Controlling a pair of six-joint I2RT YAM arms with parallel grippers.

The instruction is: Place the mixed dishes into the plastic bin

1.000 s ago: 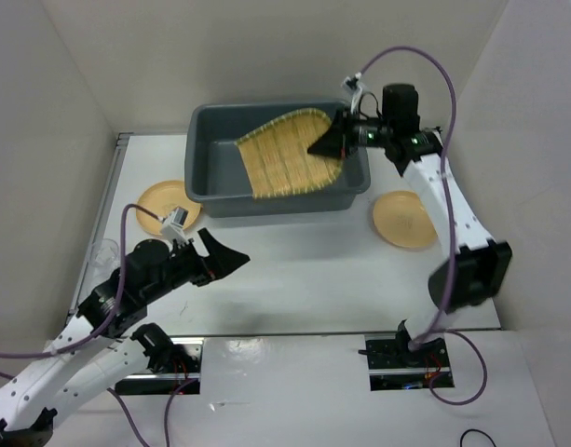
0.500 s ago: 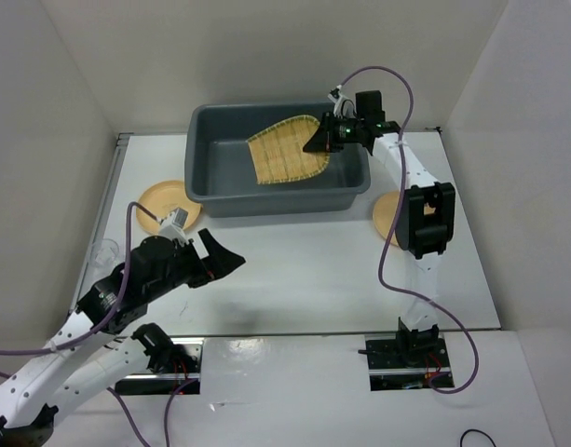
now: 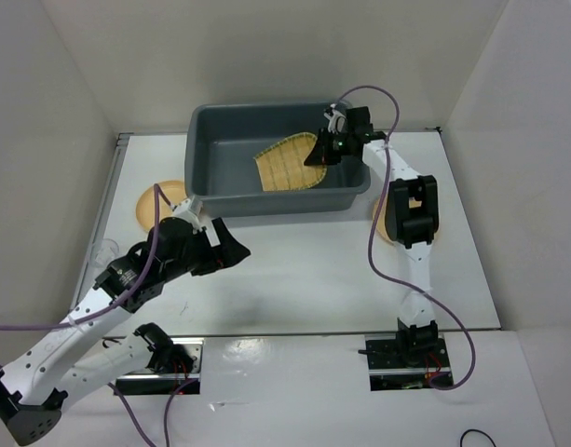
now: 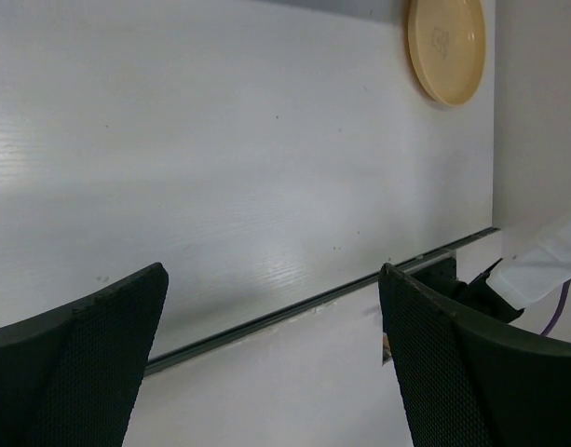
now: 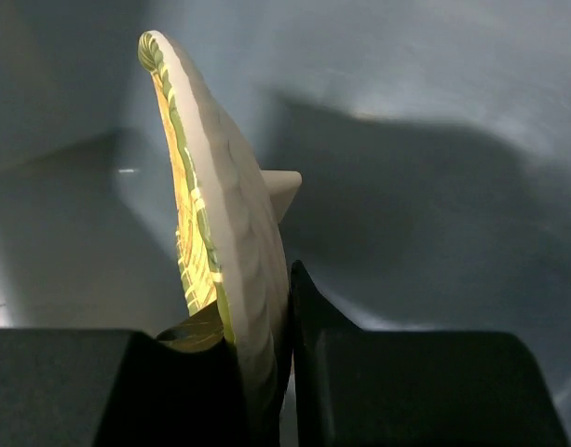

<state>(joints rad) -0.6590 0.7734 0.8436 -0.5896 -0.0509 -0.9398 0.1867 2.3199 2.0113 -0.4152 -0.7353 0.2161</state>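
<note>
The woven yellow bamboo tray (image 3: 285, 166) leans inside the dark grey plastic bin (image 3: 266, 199), towards its right side. My right gripper (image 3: 320, 152) is shut on the tray's right edge. The right wrist view shows the tray (image 5: 231, 251) edge-on between the two fingers, with the bin wall (image 5: 434, 112) behind. My left gripper (image 3: 231, 251) hangs open over the table in front of the bin, holding nothing. One pale-orange plate (image 3: 151, 203) lies left of the bin, partly behind my left arm. A second plate (image 3: 382, 222) lies right of the bin, mostly behind my right arm.
A clear cup (image 3: 103, 250) stands near the left wall. In the left wrist view the open left gripper (image 4: 271, 279) looks across bare white table to the right-hand plate (image 4: 445, 47) and the table's near edge strip (image 4: 294, 312). White walls enclose the table.
My right arm folded forward and lowered the tray deeper into the bin. My left arm sank and shifted slightly, covering part of the left plate.
</note>
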